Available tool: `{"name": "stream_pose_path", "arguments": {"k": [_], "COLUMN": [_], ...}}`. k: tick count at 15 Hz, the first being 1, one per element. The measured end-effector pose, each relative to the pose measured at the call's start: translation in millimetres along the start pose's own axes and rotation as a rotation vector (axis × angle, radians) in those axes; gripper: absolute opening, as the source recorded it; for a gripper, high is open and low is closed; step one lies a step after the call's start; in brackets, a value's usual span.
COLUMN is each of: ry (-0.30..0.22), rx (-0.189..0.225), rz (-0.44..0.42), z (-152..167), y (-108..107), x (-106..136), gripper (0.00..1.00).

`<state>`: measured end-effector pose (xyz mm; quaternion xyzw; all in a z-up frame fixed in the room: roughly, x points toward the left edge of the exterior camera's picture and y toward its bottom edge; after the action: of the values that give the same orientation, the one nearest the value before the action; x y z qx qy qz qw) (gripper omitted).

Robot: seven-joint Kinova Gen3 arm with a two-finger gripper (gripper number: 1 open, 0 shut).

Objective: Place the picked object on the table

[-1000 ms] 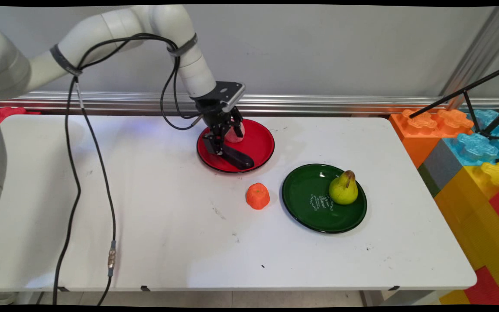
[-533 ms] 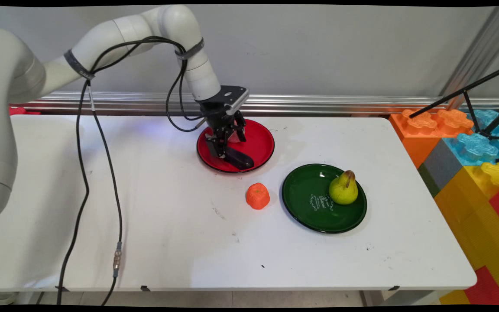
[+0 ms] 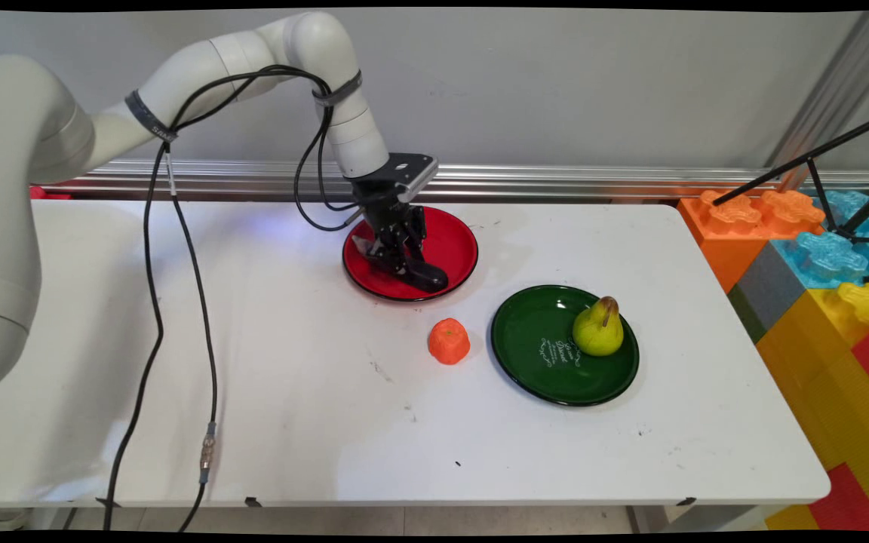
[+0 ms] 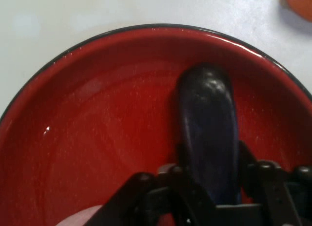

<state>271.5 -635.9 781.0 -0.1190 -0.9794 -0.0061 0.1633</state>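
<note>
Two plates: a red plate (image 3: 459, 240) sits upper middle of the main view, and a green plate (image 3: 532, 369) lies lower right of it, both flat on the white table (image 3: 291, 407) and apart from each other.
Gripper: the black gripper (image 3: 398, 255) points down into the red plate, its fingers (image 4: 181, 157) pressed against either side of a dark eggplant (image 3: 425, 279); it looks clamped on it.
Eggplant: it lies lengthwise on the red plate's floor, its rounded end toward the rim, and the grip falls on the end nearest the hand. This seems the handiest part to take, since the free end (image 4: 207, 109) runs clear ahead in the hand view.
Pink thing: a pale pink shape (image 4: 80, 217) shows at the hand view's bottom left, on the same plate. What it is cannot be told.
Pear: a green pear (image 3: 598, 329) stands upright on the right part of the green plate, resting on its broad base.
Orange fruit: a small orange toy fruit (image 3: 449, 341) sits on the bare table, just left of the green plate.
Blocks: big coloured building blocks (image 3: 819, 286) are stacked at the right edge.
</note>
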Motion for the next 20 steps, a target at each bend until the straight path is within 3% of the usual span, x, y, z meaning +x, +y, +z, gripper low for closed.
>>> {"name": "stream_pose_path", "arguments": {"k": [7, 14, 20], "ry": [0.016, 0.052, 0.095], "rx": [-0.008, 0.083, 0.158], "rz": [-0.014, -0.100, -0.213], "z": [-3, -36, -79], "y": [-3, -13, -1], "x": [5, 27, 65], "gripper": [0.00, 0.00, 0.00]}}
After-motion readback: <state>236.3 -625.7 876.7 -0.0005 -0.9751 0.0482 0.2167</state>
